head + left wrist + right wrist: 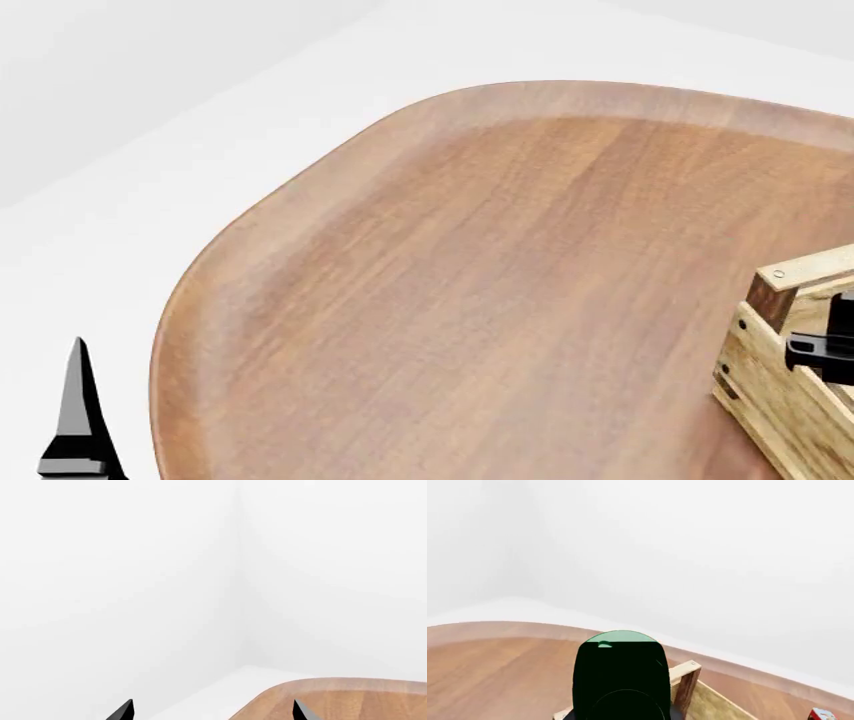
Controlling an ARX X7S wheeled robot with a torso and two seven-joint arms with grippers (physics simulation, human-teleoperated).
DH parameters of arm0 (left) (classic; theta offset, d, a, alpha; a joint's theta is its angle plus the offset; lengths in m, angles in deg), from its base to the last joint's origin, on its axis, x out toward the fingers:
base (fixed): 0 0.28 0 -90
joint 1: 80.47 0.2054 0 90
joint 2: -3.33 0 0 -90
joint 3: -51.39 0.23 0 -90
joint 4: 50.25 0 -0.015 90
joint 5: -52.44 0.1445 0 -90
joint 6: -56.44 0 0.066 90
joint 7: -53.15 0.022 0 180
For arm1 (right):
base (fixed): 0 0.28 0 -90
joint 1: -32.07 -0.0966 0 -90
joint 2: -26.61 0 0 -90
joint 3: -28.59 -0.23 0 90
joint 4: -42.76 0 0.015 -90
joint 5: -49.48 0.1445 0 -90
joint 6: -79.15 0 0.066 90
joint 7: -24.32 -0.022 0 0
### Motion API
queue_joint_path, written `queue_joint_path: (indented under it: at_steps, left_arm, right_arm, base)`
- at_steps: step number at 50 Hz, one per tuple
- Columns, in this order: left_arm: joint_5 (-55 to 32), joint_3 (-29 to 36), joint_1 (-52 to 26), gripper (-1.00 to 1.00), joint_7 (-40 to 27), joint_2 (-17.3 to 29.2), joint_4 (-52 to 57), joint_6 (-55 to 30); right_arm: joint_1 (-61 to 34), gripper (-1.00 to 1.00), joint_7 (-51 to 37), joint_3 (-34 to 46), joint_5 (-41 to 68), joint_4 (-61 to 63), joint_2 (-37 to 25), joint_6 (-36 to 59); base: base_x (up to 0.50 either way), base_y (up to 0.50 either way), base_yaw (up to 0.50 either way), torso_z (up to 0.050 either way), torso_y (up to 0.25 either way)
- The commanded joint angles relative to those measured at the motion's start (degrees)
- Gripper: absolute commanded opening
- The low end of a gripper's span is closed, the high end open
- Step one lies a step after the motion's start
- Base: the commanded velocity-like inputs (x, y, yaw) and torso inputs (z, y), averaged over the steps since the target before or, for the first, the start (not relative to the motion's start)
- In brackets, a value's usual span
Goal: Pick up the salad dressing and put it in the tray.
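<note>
One wooden worktop with rounded corners fills most of the head view, pale floor around it from 9 to 12 o'clock. One tray, a light-wood crate with a dark corner post, shows at 4 o'clock on the worktop, cut by the frame edge; only one corner of it is in sight. At that corner a black part of the right gripper sits over the tray's rim. In the right wrist view one dark, green-tinted bottle with a rounded green top stands right before the camera, hiding the fingers, above the tray's corner post; this looks like the dressing, gripped by the right gripper over the tray, though the fingers themselves cannot be seen. One small red-and-white item lies far off on the worktop. The left gripper shows two black fingertips spread wide with nothing between them, held off the worktop's edge; in the head view one fingertip rises at 8 o'clock.
</note>
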Motion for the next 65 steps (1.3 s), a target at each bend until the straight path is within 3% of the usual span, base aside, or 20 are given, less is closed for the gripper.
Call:
queue_joint_path:
  at_steps: [1, 37, 65]
  left_arm:
    - [1.1, -1.1, -0.3, 1.00, 1.5, -1.0, 0.1, -0.6]
    - [2.0, 1.2, -1.9, 1.00, 0.8, -0.6, 0.8, -2.7]
    - [2.6, 2.2, -2.0, 1.00, 0.3, -0.3, 0.3, -2.4]
  right_arm:
    - [-3.1, -1.00, 0.6, -2.1, -5.6, -6.8, 0.0, -0.7]
    - [-16.2, -1.00, 0.6, -1.6, -13.3, -40.3, -0.7, -11.5]
    - [-18.0, -1.00, -0.1, -2.9, -15.6, -59.7, 0.3, -20.8]
  base:
    - [0.00, 0.00, 0.00, 0.000, 0.000]
    - [0.00, 0.00, 0.00, 0.000, 0.001]
    - [0.00, 0.00, 0.00, 0.001, 0.000]
